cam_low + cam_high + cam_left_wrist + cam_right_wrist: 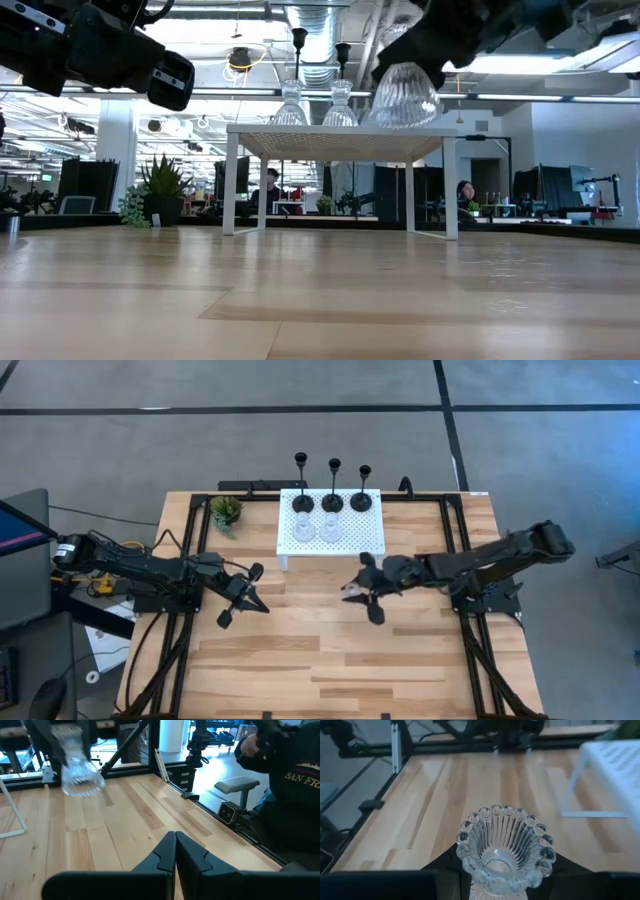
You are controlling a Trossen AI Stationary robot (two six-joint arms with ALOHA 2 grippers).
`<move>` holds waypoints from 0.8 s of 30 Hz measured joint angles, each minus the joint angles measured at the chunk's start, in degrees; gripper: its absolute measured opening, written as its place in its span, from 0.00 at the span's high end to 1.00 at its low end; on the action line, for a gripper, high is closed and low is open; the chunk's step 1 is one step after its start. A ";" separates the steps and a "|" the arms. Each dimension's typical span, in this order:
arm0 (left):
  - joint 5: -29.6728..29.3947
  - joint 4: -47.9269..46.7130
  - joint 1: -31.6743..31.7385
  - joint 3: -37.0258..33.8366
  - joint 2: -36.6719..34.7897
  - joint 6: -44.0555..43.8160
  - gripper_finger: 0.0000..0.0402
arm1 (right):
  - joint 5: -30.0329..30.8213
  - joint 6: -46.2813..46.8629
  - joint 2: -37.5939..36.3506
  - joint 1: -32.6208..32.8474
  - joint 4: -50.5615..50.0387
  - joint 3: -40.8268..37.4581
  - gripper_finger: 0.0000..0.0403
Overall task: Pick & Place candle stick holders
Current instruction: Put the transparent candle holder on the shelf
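My right gripper (362,590) is shut on a clear ribbed glass candle stick holder (504,845) above the middle of the table, in front of the white rack (290,545). The holder also shows in the low view (405,95) and the left wrist view (80,770). Two more glass holders (303,528) (331,530) stand on the rack. Three black holders (333,488) stand in a row along its far side. My left gripper (175,851) is shut and empty, above the table's left part (245,595). My right gripper pinches the glass holder's narrow end (492,889) between its two fingers. The fingers come from the table's right side, slanting down. The holder's flared, beaded rim (502,812) points up. The holder is lifted clear of the table, tilted with its wide end lower (405,115).
A small green potted plant (226,512) stands at the far left, beside the rack. The rack stands on thin white legs (232,180). Bare wood (330,660) lies toward the near edge. A person in a dark sweatshirt (292,790) is beyond the table's edge.
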 joint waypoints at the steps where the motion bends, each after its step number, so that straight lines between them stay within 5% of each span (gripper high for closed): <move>1: 0.00 0.00 0.00 0.00 0.00 0.00 0.98 | 0.72 0.01 -1.43 -0.15 -1.10 0.00 0.72; 13: 0.00 0.00 0.00 0.00 0.01 0.01 0.98 | 8.33 0.01 -11.68 -8.12 -4.22 -0.02 0.72; 24: -0.01 0.02 0.00 0.00 0.01 0.02 0.98 | 8.77 -0.05 -10.29 -19.43 -7.94 4.02 0.72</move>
